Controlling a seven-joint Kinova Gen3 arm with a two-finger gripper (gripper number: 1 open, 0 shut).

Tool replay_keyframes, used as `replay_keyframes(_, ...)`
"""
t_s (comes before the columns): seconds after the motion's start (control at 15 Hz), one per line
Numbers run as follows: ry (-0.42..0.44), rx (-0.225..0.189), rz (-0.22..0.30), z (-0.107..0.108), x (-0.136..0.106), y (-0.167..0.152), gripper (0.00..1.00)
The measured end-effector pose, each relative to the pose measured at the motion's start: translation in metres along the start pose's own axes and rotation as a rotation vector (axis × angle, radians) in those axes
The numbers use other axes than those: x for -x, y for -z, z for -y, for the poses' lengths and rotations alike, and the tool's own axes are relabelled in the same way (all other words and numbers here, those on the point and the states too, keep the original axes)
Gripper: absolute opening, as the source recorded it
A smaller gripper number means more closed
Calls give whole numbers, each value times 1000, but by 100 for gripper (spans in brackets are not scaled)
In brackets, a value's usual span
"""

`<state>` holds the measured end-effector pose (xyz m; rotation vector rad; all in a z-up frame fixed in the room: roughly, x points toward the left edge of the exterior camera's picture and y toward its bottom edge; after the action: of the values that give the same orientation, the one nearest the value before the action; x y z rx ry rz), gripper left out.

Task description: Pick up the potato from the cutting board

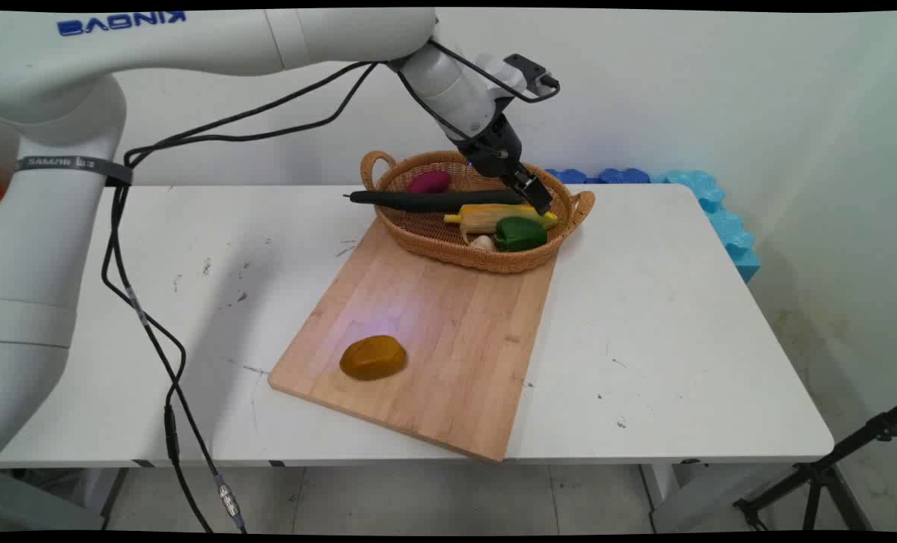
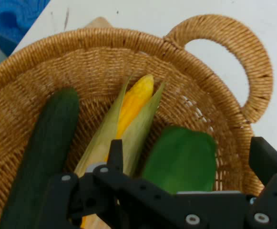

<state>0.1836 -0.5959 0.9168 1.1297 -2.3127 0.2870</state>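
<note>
Green pepper (image 1: 520,232) in wicker basket (image 1: 448,255) at cutting board's (image 1: 448,354) far end, lower part hidden behind linkage in hand view. Nearer, brown potato-like lump (image 1: 373,357) on board. Beyond, corn (image 1: 486,217), dark cucumber (image 1: 433,200). Gripper (image 1: 540,205) slanting down, fingers spread astride pepper.

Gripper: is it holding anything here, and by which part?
Nothing is held. The gripper is open, above the basket's contents, one finger over the corn, the green pepper between the fingers.
</note>
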Motion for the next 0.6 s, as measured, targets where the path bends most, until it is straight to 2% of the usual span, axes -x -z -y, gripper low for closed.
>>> replay_keyframes(0.33,-43,26,-76,-4,2,45,100)
replay_keyframes(0.47,-75,59,-120,-7,10,81,100)
replay_keyframes(0.6,-95,83,-144,-9,20,103,100)
